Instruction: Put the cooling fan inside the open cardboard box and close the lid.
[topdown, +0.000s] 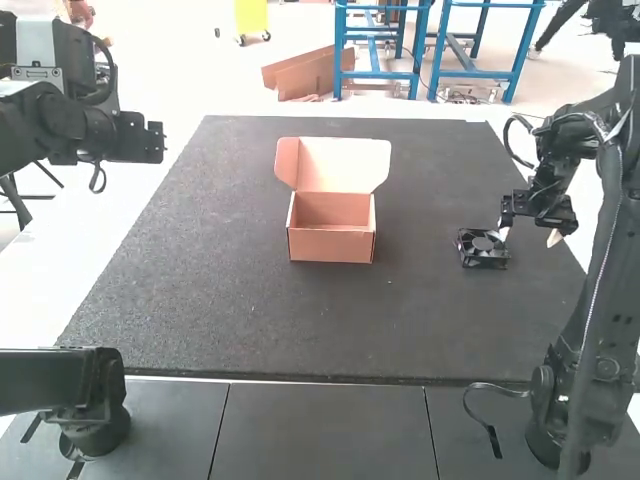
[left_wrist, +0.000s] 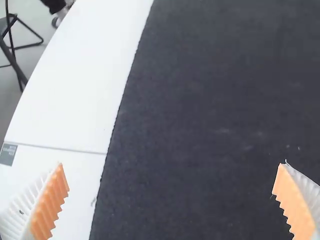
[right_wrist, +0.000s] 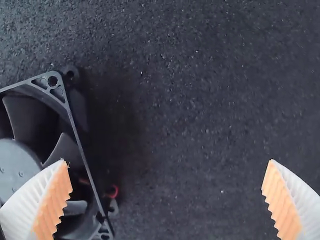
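Note:
A small black cooling fan (topdown: 483, 247) lies flat on the dark mat to the right of the open cardboard box (topdown: 331, 226), whose lid (topdown: 333, 163) stands up at the back. My right gripper (topdown: 528, 235) hangs open just above the mat at the fan's right edge. In the right wrist view the fan (right_wrist: 35, 150) sits partly under the left orange-padded finger (right_wrist: 50, 200), with its right edge between the two. My left gripper (left_wrist: 170, 205) is open with nothing in it, over the mat's left border; its arm (topdown: 90, 135) is raised at the far left.
The black mat (topdown: 230, 280) covers most of the table, with white tabletop (left_wrist: 75, 90) showing along its left side. Bare mat lies between the box and the fan and in front of the box.

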